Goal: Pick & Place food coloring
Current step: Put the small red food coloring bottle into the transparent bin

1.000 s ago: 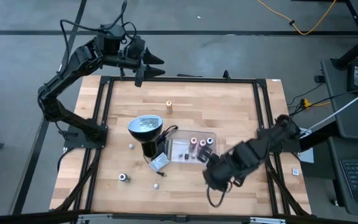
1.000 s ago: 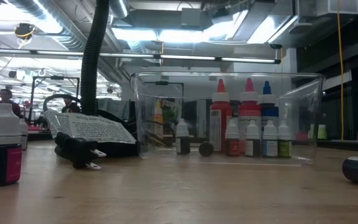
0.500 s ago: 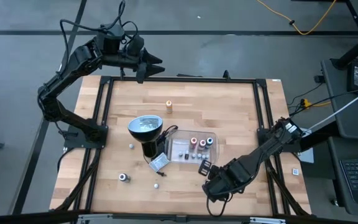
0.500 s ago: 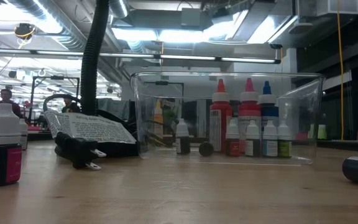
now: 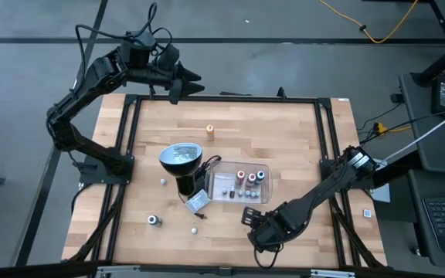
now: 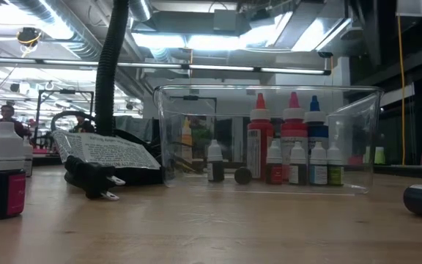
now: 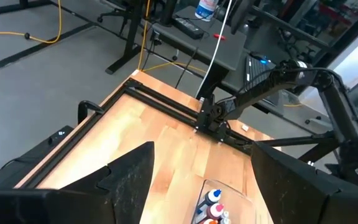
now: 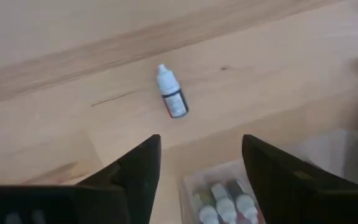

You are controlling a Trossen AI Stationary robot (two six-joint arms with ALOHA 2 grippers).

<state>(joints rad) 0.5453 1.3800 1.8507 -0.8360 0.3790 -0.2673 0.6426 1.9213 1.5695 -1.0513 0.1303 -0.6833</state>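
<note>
Our right gripper [image 5: 250, 216] has moved away from the tray [image 5: 238, 185]; fingers wide apart, holding nothing; left gripper [image 5: 188, 81] waits, open.

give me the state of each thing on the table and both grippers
left gripper: open, empty, above the table's far edge
right gripper: open, empty, near the tray
clear tray: upright, holding bottles
lamp: head facing up
orange bottle: standing alone
white-capped bottle: lying on its side

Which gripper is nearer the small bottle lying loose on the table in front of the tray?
Right. The right gripper is above the lying bottle; the left gripper hangs beyond the table's far edge.
</note>
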